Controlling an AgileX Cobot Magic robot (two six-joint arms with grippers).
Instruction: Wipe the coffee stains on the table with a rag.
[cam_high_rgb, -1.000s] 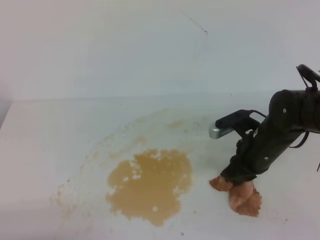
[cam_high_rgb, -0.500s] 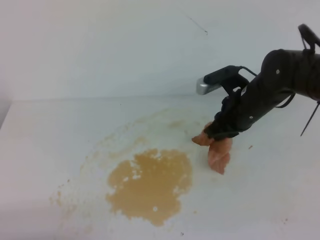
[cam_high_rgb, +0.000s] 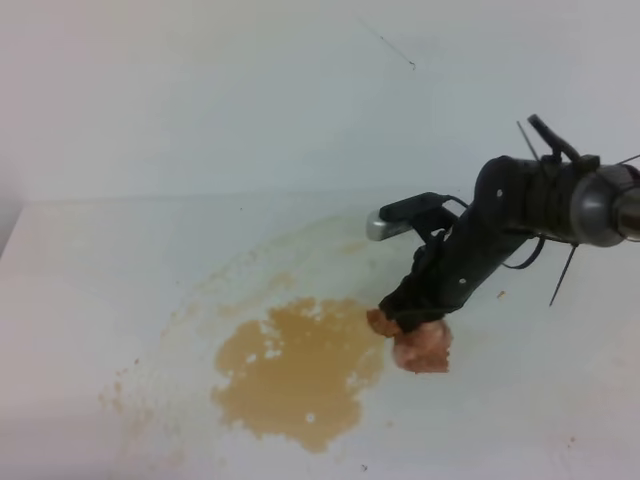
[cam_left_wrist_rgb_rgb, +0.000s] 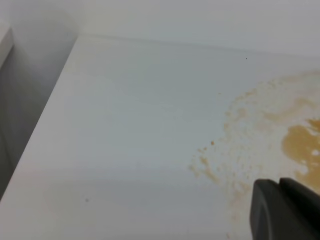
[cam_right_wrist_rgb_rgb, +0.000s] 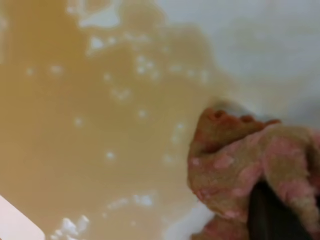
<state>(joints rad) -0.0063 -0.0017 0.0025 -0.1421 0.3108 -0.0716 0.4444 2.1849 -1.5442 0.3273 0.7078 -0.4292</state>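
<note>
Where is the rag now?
In the exterior high view, the rag lies right of centre, held by the right end effector, at the coffee stains' right edge.

- coffee stains (cam_high_rgb: 300, 370): tan ragged puddle mid-tabletop (cam_high_rgb: 90, 270), fainter smears and specks around
- rag (cam_high_rgb: 420, 345): pinkish-brown wad, touching puddle's right edge

No readable text, labels, brands, numbers or signs appear anywhere.

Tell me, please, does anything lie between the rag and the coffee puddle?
Nothing visible does. The rag, held in the right claw, sits at the puddle's right edge, with only bare table around.
</note>
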